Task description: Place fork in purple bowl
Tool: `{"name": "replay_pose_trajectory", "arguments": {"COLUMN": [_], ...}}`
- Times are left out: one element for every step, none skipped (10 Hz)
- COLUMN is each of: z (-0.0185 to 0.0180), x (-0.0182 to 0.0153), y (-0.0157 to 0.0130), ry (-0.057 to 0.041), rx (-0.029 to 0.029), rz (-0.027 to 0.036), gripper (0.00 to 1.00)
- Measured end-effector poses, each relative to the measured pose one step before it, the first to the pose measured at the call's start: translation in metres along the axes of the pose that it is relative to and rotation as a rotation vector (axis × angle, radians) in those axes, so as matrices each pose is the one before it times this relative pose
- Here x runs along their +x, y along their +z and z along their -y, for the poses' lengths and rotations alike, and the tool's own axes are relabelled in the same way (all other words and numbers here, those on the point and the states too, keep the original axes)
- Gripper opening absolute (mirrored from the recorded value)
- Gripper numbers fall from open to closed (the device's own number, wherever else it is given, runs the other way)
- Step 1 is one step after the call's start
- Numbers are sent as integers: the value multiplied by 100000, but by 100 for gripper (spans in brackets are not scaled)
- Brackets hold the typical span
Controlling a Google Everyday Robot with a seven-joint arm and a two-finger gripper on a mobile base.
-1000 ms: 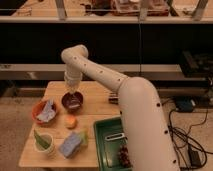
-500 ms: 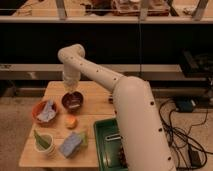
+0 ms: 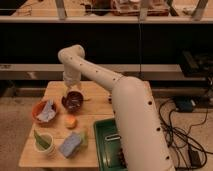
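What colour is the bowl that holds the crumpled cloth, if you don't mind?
Orange-red bowl, seen in the camera view; the gripper hangs over the purple bowl.

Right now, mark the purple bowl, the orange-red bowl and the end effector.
purple bowl [image 3: 73, 101], camera view, on its dark inside.
orange-red bowl [image 3: 37, 111], camera view, on its left rim, beside the blue-grey cloth.
end effector [image 3: 70, 89], camera view, at the arm's lower tip, just above the purple bowl's far rim.

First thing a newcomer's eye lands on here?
The big white robot arm, sweeping from bottom right up over the wooden table. Its tool hangs at the table's far side just above the purple bowl. Left of that, an orange-red bowl holds a blue-grey cloth.
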Motion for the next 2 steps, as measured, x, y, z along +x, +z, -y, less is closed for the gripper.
{"name": "replay_pose_trajectory", "arguments": {"z": [-50,-164], "x": [20,-48], "y": [-37,3], "ry": [580,474], "rx": [-86,-77], "rz": [-134,-53], "gripper": [80,80]}}
